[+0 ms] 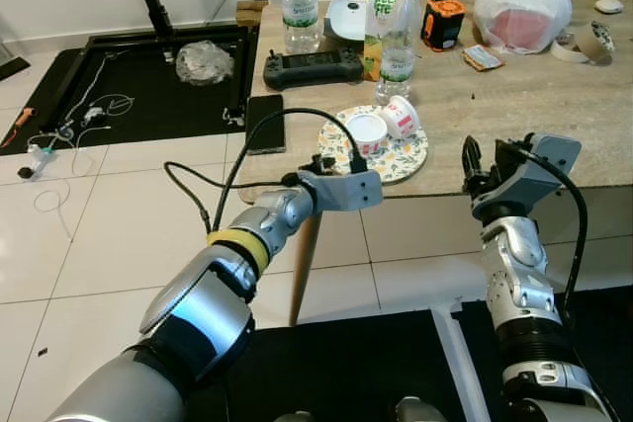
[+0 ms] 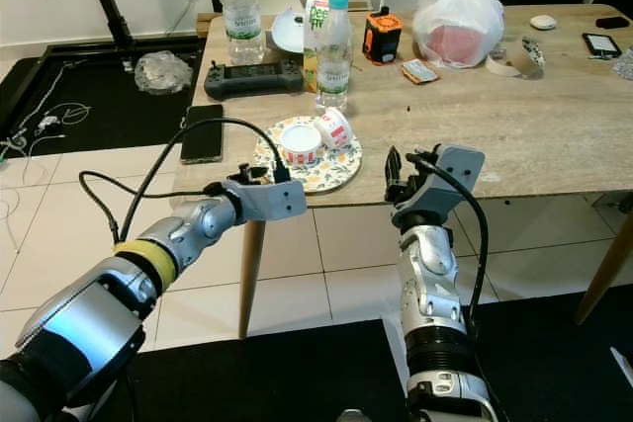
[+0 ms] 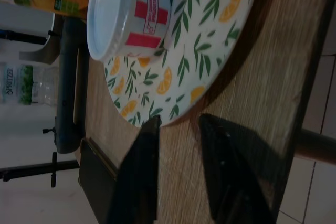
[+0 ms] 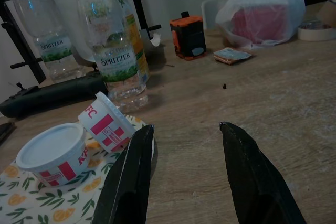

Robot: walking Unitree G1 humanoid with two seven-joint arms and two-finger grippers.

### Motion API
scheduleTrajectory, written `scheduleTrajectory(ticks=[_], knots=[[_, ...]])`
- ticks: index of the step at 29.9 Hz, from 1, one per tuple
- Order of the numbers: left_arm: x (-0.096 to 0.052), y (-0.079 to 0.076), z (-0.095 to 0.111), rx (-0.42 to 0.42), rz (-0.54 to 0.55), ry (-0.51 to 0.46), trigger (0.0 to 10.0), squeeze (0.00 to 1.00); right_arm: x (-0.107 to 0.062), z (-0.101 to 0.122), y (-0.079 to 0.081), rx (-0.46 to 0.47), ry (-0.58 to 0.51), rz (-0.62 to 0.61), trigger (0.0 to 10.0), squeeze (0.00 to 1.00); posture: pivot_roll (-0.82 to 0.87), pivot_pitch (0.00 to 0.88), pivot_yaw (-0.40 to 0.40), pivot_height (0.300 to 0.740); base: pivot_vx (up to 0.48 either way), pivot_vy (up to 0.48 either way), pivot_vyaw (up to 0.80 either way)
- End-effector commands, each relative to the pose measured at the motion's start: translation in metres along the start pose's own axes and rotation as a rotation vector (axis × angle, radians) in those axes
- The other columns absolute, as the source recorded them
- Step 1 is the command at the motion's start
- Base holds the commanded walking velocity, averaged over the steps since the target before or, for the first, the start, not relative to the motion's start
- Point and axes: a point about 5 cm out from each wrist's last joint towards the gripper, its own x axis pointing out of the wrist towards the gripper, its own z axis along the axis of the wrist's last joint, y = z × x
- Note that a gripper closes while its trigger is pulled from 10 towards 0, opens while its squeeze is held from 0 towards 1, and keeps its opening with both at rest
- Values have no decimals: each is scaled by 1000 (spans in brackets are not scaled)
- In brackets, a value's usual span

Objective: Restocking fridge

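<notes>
two kfc tubs, one upright (image 1: 368, 131) and one tipped over (image 1: 403, 116), sit on a plate (image 1: 407, 160) at the table's (image 1: 514, 126) near edge. two spritzer bottles (image 4: 113, 51) stand behind. the left gripper (image 3: 176, 129), spread, hovers at the plate's rim; the right gripper (image 4: 186, 135), spread, is at the near edge beside it.

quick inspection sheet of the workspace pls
surface: wooden table, plate near its front edge
job's things: two tubs on the plate, one upright, one tipped; juice carton; two bottles
clutter: controller, phone, orange box, white bag, tape roll
grippers: left gripper open at the plate's rim; right gripper open, low over the table
cables: black cable looping over the left arm
surroundings: tiled floor, black mat
</notes>
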Motion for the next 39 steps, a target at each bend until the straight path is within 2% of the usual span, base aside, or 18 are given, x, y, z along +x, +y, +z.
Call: scheduleTrajectory(ticks=[1,10,11,12,14,15,19,24,32,33,39], knots=[[1,1,1,29,6,-5,0,0,-2,-2,0,-8,9,1,10000,0,40,135,36,740,0,0,0],[0,11,3,58,62,-40,0,0,-4,-3,0,-5,14,-3,10000,0,45,137,37,740,0,0,0],[0,12,4,64,57,-55,8667,0,-3,-3,1,-4,14,-2,10000,0,49,138,36,740,0,0,0],[0,13,6,78,56,-71,10000,925,-3,-3,1,-3,15,-2,10000,0,50,138,37,740,0,0,0],[-1,14,7,89,55,-82,10000,925,-3,-3,1,-3,15,-1,10000,0,50,138,37,740,0,0,0],[-1,15,7,92,44,-93,10000,1000,-3,-3,2,-2,15,0,10000,0,49,137,36,740,0,0,0],[-2,14,5,99,22,-102,10000,1000,-2,-3,2,-2,13,0,10000,0,49,136,36,740,0,0,0],[-6,10,-1,150,-22,-128,10000,1000,-3,-3,-1,-2,12,-5,10000,0,49,136,36,740,0,0,0],[-4,2,11,175,-73,-179,10000,1000,-2,-3,1,1,12,-5,10000,0,51,140,40,740,0,0,0],[-3,2,14,180,-72,-182,10000,0,-2,-3,1,1,12,-5,10000,0,46,141,40,740,0,0,0],[1,7,24,192,-40,-191,10000,0,-3,-2,0,-2,10,-8,10000,0,35,143,43,740,0,0,0]])
